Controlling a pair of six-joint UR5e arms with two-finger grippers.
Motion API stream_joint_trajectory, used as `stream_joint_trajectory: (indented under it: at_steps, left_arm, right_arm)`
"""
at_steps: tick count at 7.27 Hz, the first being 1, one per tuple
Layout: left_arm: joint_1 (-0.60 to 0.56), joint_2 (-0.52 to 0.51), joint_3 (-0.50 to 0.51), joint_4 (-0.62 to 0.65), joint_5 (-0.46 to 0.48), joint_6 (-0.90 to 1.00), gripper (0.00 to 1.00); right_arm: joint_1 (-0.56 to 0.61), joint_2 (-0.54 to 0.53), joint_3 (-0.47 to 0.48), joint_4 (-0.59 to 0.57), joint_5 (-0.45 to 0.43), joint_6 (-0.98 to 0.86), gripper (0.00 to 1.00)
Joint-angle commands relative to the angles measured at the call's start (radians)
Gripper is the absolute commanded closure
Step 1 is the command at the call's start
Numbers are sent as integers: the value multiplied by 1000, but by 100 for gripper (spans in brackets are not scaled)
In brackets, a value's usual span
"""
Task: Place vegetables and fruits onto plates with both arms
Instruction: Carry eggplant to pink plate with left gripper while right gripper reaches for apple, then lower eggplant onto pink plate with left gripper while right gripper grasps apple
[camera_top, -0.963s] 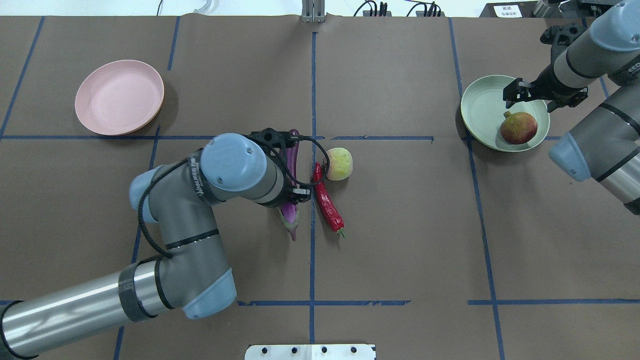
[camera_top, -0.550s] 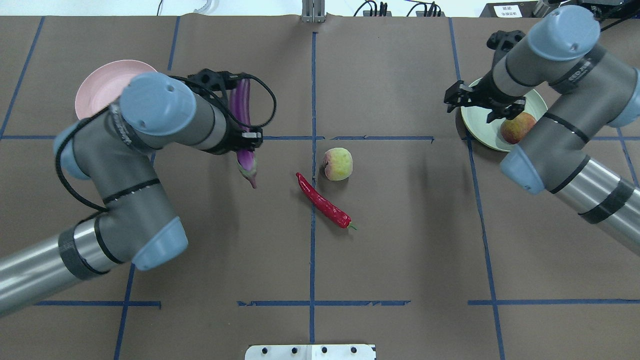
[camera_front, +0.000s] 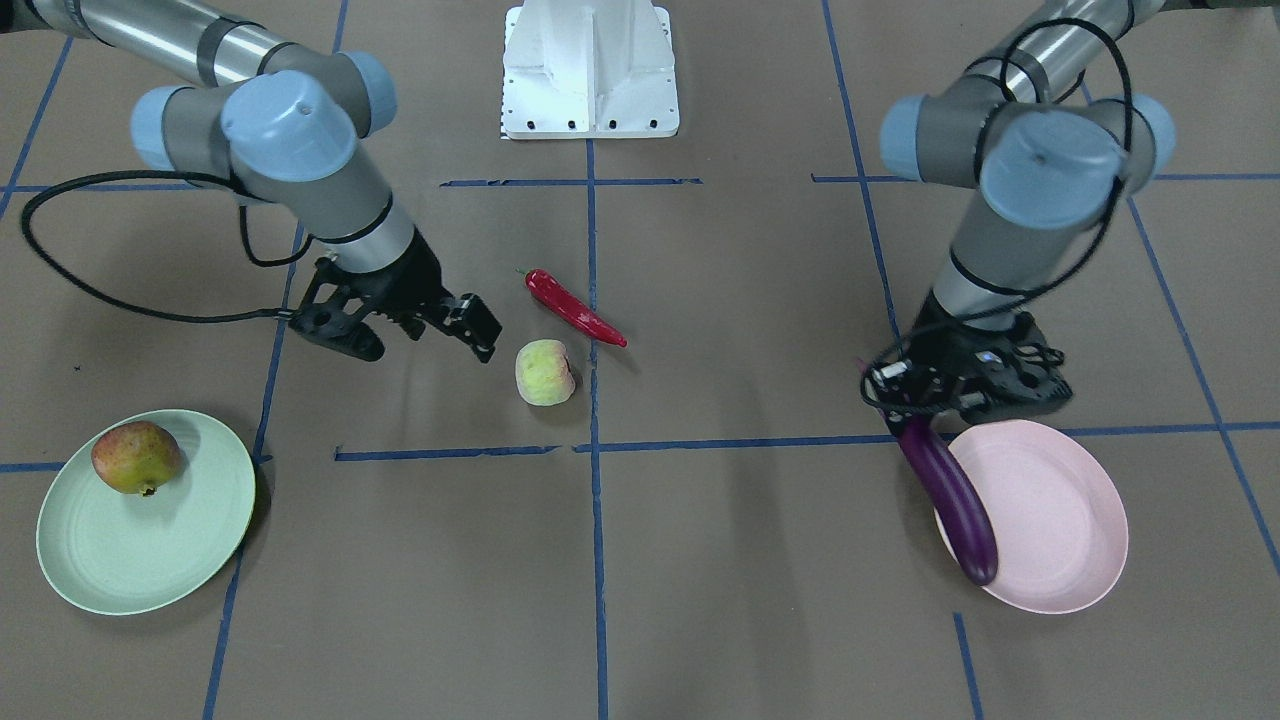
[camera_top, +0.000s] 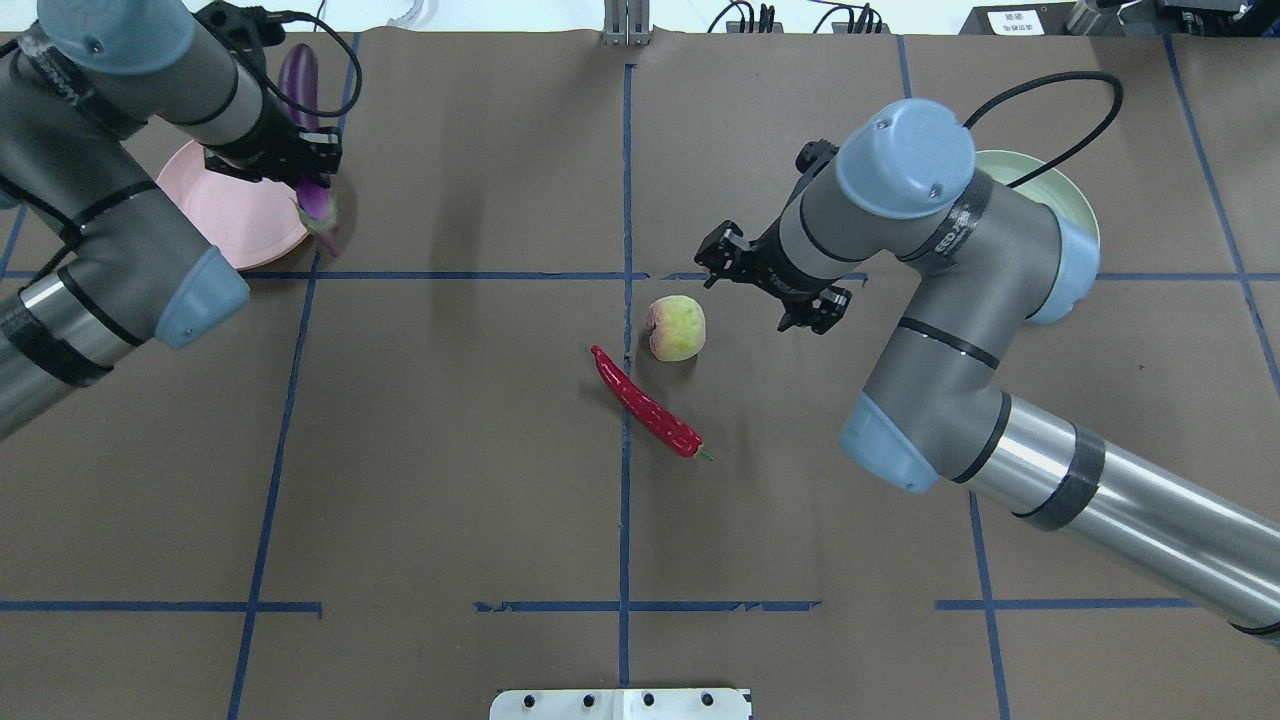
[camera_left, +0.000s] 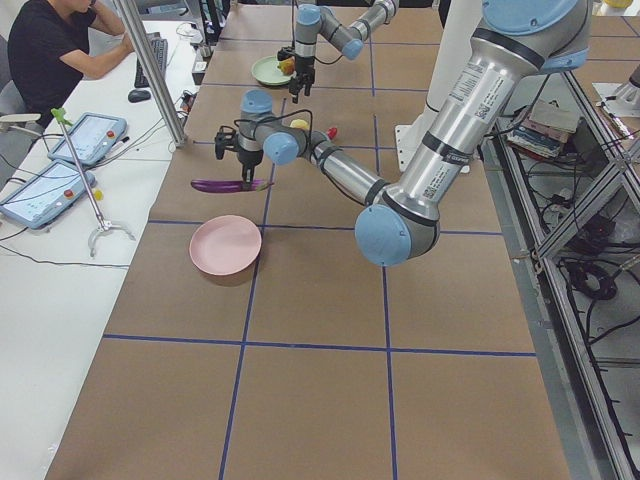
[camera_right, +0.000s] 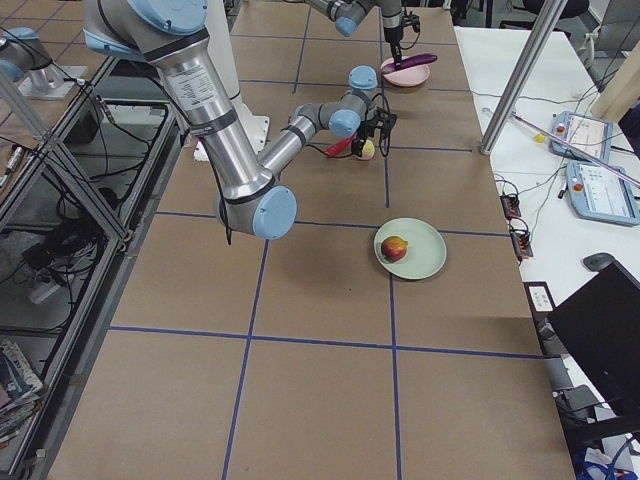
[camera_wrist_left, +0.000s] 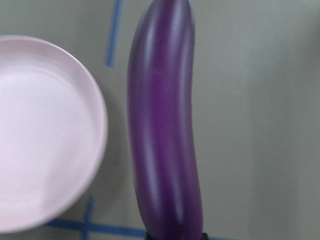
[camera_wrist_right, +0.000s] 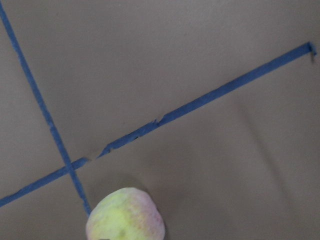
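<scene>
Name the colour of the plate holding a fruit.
The plate is pale mint green, clearest in the front-facing view.

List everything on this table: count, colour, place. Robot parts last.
pink plate: one, pale pink, empty, robot's left
green plate: one, mint, robot's right
pomegranate: one, reddish-brown, on the green plate
peach: one, green-pink, table centre
chili pepper: one, red, beside the peach
eggplant: one, purple, in the air beside the pink plate
left gripper: shut on the eggplant
right gripper: open, empty, near the peach
</scene>
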Motion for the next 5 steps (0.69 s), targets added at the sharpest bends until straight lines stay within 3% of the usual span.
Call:
stream_joint_trajectory:
  at_steps: [1, 2, 3, 4, 5]
  left_arm:
    - [-103, -16, 200, -50, -6, 201, 95]
    - [-106, -15, 250, -96, -6, 232, 91]
    - [-102, -18, 261, -103, -6, 232, 75]
    - [-97, -22, 268, -103, -6, 232, 68]
    - [-93, -22, 268, -104, -6, 232, 44]
  right_arm:
    - [-46, 40, -8, -8, -40, 63, 0]
    - [-51, 85, -66, -4, -46, 92, 0]
    - [-57, 123, -124, -2, -69, 93, 0]
    - [-58, 138, -166, 2, -89, 89, 0]
    - [-63, 149, -190, 1, -111, 87, 0]
